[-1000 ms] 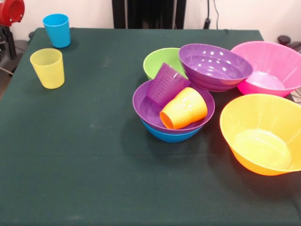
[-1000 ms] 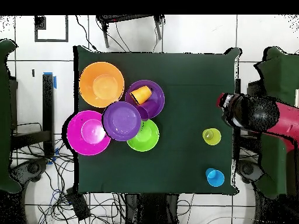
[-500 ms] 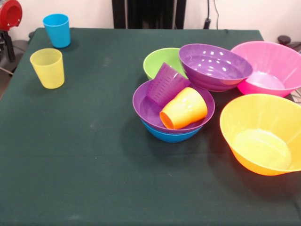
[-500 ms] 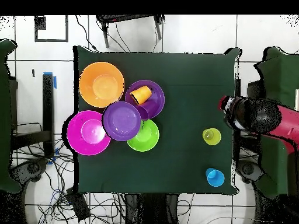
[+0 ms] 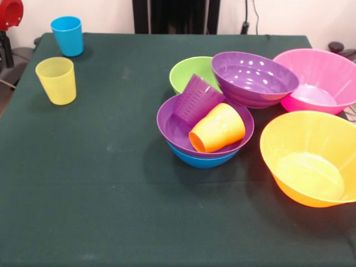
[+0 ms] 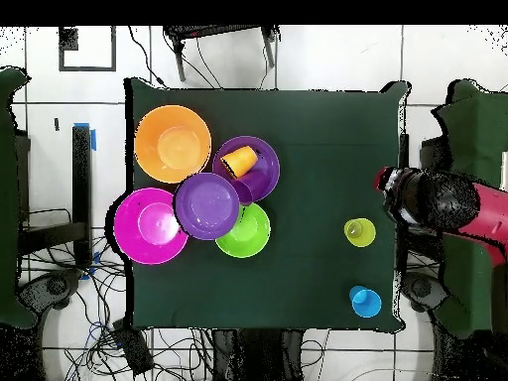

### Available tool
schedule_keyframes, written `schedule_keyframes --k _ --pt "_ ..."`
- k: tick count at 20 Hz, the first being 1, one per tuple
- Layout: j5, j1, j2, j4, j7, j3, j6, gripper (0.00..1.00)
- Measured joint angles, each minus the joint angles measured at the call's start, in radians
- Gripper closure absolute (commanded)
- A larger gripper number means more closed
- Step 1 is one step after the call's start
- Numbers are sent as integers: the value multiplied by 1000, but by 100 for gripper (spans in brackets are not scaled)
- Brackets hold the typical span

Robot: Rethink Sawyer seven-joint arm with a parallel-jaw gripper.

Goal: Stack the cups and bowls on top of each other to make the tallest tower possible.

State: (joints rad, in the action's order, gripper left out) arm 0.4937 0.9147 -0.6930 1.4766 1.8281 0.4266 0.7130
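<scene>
A purple bowl (image 5: 178, 130) sits nested in a blue bowl (image 5: 203, 161) at mid table. In it lie a purple cup (image 5: 197, 100) and an orange cup (image 5: 218, 128), both tipped over. A second purple bowl (image 5: 253, 78) rests tilted over the green bowl (image 5: 186, 72) and against the pink bowl (image 5: 317, 78). The orange bowl (image 5: 311, 158) stands alone. Far off stand a yellow cup (image 5: 56, 80) and a blue cup (image 5: 67, 35), both upright. My gripper (image 6: 390, 194) hangs just off the table's edge near the yellow cup (image 6: 359, 232), under the red and black arm, holding nothing that I can see.
The dark green table (image 5: 100, 183) has a wide bare stretch between the two lone cups and the bowls. A red part of the arm (image 5: 10, 11) shows past the table's corner by the blue cup. Cables and chairs lie on the floor around the table (image 6: 327, 129).
The arm has drawn slightly further away from the table's edge. Cups and bowls have not moved.
</scene>
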Motion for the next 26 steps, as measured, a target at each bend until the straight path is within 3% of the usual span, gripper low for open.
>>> schedule_keyframes --k 12,26 --pt "45 -80 -101 78 0 -88 -72 0" --pt "56 -191 -119 92 0 -185 -96 0"
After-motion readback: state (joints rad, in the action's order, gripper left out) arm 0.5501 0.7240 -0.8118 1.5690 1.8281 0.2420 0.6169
